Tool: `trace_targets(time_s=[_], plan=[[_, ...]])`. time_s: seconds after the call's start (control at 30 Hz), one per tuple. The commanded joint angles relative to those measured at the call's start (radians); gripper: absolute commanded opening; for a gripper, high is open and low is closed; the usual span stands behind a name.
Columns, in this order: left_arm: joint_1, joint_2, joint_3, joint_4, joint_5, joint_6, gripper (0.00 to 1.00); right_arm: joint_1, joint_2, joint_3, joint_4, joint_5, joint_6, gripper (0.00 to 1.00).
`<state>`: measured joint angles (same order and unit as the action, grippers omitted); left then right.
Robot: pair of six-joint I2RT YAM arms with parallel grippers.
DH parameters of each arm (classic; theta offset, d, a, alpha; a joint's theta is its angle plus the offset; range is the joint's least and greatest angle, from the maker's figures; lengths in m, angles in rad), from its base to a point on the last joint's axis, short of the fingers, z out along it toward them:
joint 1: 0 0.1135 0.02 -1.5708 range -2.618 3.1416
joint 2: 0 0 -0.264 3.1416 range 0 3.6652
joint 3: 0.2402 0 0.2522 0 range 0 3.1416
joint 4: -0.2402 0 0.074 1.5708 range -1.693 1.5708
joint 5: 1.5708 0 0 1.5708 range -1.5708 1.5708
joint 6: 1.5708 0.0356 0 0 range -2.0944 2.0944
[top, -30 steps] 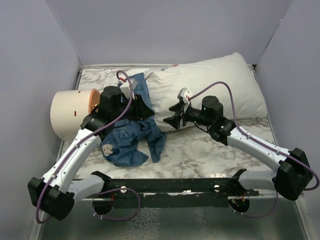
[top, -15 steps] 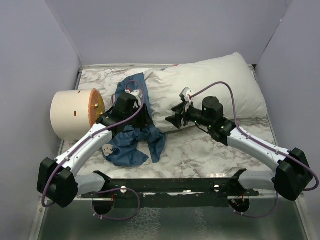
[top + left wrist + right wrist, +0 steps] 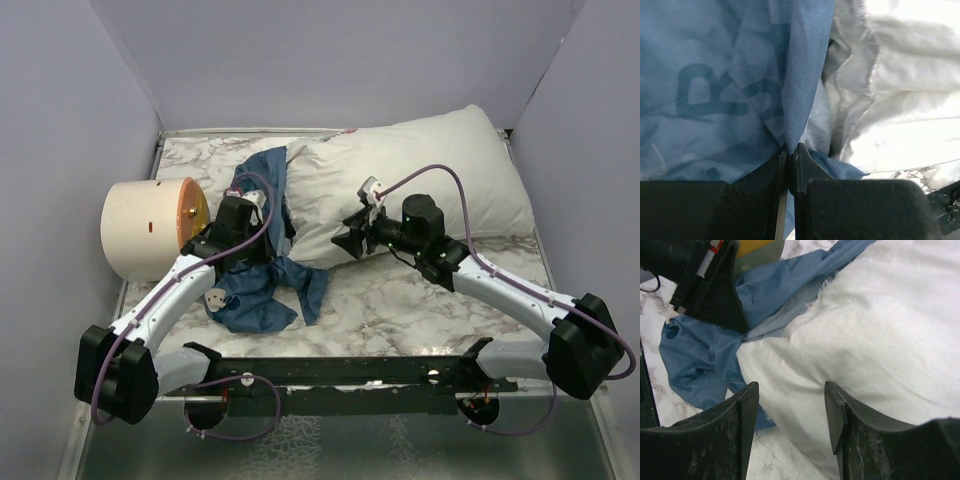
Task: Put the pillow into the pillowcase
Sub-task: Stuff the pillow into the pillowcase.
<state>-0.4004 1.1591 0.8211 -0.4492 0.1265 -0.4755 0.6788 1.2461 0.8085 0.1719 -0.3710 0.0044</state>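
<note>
The white pillow lies across the back right of the table, its left end against the blue pillowcase. The pillowcase is crumpled in a heap, with one flap running up along the pillow's end. My left gripper is shut on a fold of the pillowcase, right beside the pillow's frayed edge. My right gripper stands open just over the pillow's lower left corner, nothing between its fingers. The pillowcase shows beyond it in the right wrist view.
A cream cylinder with an orange-yellow end lies on its side at the left wall. Grey walls close in the marble table on three sides. The black rail with the arm bases runs along the near edge.
My left gripper has pulled back toward the left and closed on a fold of the pillowcase, drawing the blue cloth with it. The right gripper has barely moved.
</note>
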Motion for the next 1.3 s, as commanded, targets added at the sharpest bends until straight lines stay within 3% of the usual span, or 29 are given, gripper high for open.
trace_targets(time_s=[0.0,0.13,0.23,0.27,0.33,0.63,0.7,0.8,0.9,1.07,1.27], plan=[[0.054,-0.048,-0.018,-0.022,0.023,0.049,0.11,-0.005,0.051,0.034,-0.070,-0.022,-0.009,0.54],[0.066,-0.106,-0.018,0.015,0.160,0.048,0.07,-0.004,0.101,0.096,-0.156,-0.138,-0.087,0.55],[0.066,-0.150,-0.010,0.041,0.303,0.043,0.01,0.000,0.134,0.136,-0.207,-0.161,-0.136,0.62],[0.066,-0.163,-0.004,0.041,0.339,0.044,0.00,0.003,0.144,0.146,-0.217,-0.144,-0.149,0.68],[0.066,-0.183,0.006,0.038,0.405,0.044,0.00,0.007,0.169,0.162,-0.219,-0.098,-0.169,0.98],[0.068,-0.180,0.047,0.121,0.604,-0.035,0.00,0.044,0.340,0.251,-0.165,0.175,-0.171,0.99],[0.068,-0.167,0.049,0.186,0.629,-0.089,0.00,0.045,0.342,0.238,-0.121,0.192,-0.149,0.86],[0.068,-0.132,0.034,0.317,0.648,-0.188,0.00,0.045,0.330,0.208,-0.044,0.167,-0.102,0.51],[0.068,-0.085,0.005,0.458,0.652,-0.282,0.00,0.044,0.322,0.175,0.046,0.090,-0.041,0.27],[0.064,-0.035,-0.005,0.539,0.676,-0.356,0.00,0.044,0.345,0.177,0.208,-0.045,0.096,0.09],[0.063,-0.058,-0.009,0.427,0.679,-0.291,0.00,0.036,0.355,0.224,0.391,-0.073,0.258,0.03]])
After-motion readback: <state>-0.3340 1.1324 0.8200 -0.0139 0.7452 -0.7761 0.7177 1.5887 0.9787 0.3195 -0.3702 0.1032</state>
